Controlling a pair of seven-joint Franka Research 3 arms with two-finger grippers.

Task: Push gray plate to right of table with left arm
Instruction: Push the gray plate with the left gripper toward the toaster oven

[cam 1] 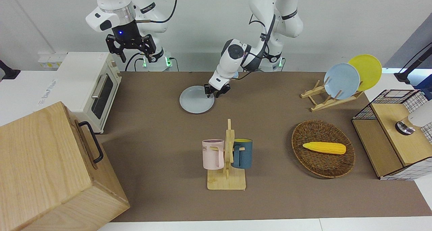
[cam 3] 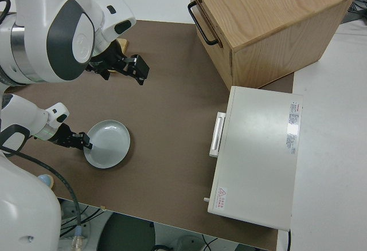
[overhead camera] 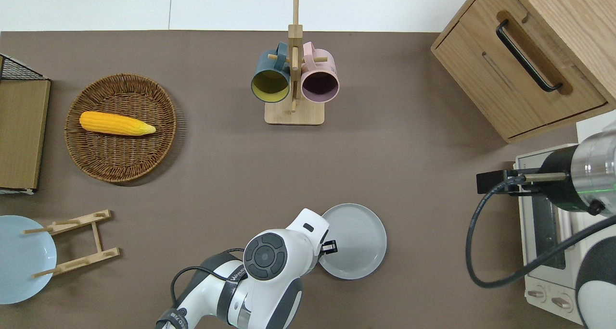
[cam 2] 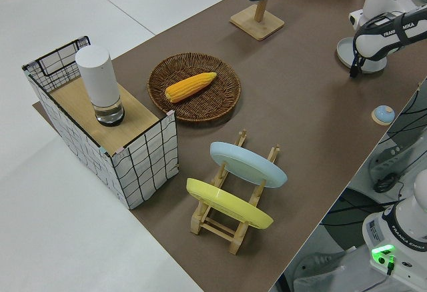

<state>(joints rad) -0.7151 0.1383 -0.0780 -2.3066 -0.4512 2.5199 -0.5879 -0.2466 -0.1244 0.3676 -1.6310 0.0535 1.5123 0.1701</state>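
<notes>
- Because the gray plate lies flat on the brown desk, nearer to the robots than the mug rack and about midway between the two arms' ends, it looks ready to slide rather than be lifted.
- The toaster oven and the wooden cabinet stand at the right arm's end of the desk, so the plate has open mat to cross before it nears them.
- The right hand is parked, its fingers spread apart and holding nothing.
- The plate seems stiff, light and smooth, likely to skate easily on the mat; a fast shove could send it spinning or skidding too far.
- It may chip if it knocks the oven, so I judge a slow, steady push to be safer.
- The left hand is down at the plate's edge on the left arm's side, its fingertips at or just inside the raised rim; I cannot tell how far open it is, and it grips nothing that I can see.
- That rim is the best place to press: low, and in line with the plate's middle, so the plate travels straight.
- The basket with the corn and the plate rack stand well apart.
</notes>
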